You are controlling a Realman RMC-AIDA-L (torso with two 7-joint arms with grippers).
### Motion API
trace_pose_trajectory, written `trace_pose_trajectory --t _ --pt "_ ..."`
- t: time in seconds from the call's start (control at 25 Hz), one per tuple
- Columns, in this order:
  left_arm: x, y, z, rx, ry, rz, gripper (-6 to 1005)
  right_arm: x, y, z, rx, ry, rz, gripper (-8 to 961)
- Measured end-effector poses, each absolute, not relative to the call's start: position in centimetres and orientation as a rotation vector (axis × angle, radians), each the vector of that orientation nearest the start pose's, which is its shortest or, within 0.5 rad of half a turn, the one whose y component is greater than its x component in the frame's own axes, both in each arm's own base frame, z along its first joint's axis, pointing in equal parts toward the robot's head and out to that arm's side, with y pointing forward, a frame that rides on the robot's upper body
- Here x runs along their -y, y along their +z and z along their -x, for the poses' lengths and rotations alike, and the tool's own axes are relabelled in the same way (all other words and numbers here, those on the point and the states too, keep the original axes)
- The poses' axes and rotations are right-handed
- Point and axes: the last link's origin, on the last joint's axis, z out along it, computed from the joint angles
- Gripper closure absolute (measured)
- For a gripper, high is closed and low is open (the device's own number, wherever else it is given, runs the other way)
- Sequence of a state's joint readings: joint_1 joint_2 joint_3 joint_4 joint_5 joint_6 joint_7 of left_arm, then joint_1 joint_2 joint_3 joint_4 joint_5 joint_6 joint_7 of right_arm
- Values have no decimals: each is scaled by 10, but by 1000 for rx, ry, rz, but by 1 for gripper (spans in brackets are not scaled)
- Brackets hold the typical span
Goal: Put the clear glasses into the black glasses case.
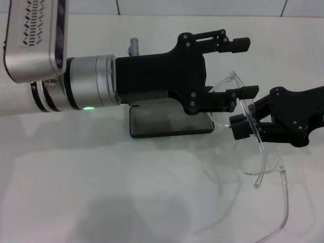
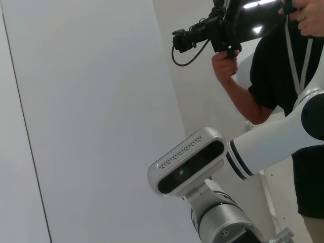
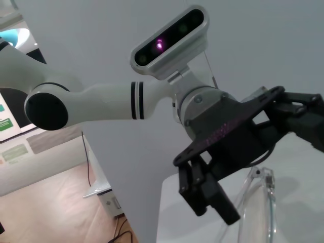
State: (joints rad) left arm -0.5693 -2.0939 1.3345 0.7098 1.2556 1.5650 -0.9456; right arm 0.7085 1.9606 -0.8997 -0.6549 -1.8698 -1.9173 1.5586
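From the head camera I've got both arms over the white table (image 1: 101, 192), meeting out around two o'clock from centre. My left gripper (image 1: 245, 68) reaches in from nine o'clock, fingers spread wide: one fingertip sits high near one o'clock, the other lower, right against the top edge of the clear glasses (image 1: 258, 147). Nothing is clamped between those fingers, so I call it released.

My right gripper (image 1: 243, 121) comes in from three o'clock and its fingers are pinched on the lens of the clear glasses, near the upper corner. The glasses hang off that grip, the curved lens running down toward five o'clock, one thin arm trailing to the bottom edge of the view and casting a faint shadow on the table. They look lifted clear of the surface, though I can't be certain the far arm tip isn't touching.

The black glasses case (image 1: 169, 120) lies open at the middle of the table, grey lining showing, mostly beneath the left gripper's body. The glasses are just beside it at its three o'clock side, not inside it.

On the right wrist camera I see the left gripper (image 3: 207, 195) close by with the clear lens (image 3: 258, 202) beside it. On the left wrist camera a person (image 2: 283, 76) holds a camera (image 2: 223, 25) in the background.
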Motion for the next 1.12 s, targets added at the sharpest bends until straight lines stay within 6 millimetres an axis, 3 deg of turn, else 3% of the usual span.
trace_pose_trajectory --t 0.56,0.84,0.92,1.12 --pt "-323 -32 137 -310 -1231 2694 295 -328 35 -184 -441 872 3214 815" --pt "-324 -20 138 -320 -1275 2648 295 -343 49 -202 -551 927 2980 814" --pt "-328 -10 144 -288 -1271 2598 295 -344 52 -205 -562 932 2953 814" --pt "-334 8 165 -214 -1225 2537 295 -350 81 -221 -571 1066 2716 813"
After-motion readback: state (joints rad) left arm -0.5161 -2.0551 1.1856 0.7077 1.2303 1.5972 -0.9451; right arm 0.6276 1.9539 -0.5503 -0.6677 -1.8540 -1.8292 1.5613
